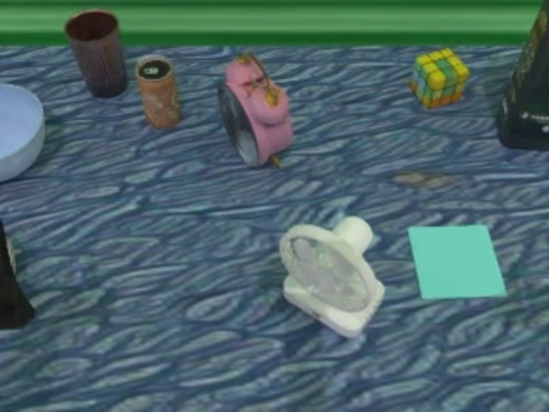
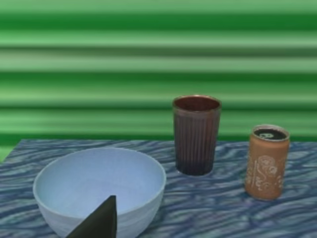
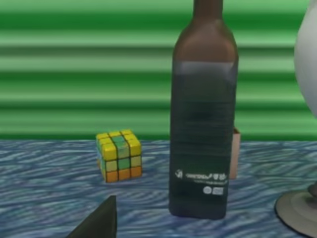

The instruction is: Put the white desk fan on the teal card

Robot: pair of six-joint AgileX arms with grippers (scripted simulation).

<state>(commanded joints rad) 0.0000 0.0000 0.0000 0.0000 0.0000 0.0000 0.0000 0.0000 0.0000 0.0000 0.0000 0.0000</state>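
The white desk fan (image 1: 332,276) stands near the middle of the table, its round cage facing the near-left and the stubby motor housing poking out toward the far-right; the teal card (image 1: 455,261) lies flat just beside it on the right, not touching. Nothing has hold of the fan yet. To my eye the right arm is the natural one for the job — the card is on its side. A good grab would close across the base or the motor housing rather than the thin cage, lift it clear of the table, carry it the short way right and set the base squarely inside the card's edges.

Both arms sit well back. The left gripper (image 2: 96,222) looks over a pale blue bowl (image 2: 99,191), a dark cup (image 2: 196,135) and a brown can (image 2: 267,162); the right gripper (image 3: 96,222) faces a dark bottle (image 3: 203,124) and a colour cube (image 3: 119,155). Only one dark fingertip of each shows, so I cannot tell whether the fingers are apart or together
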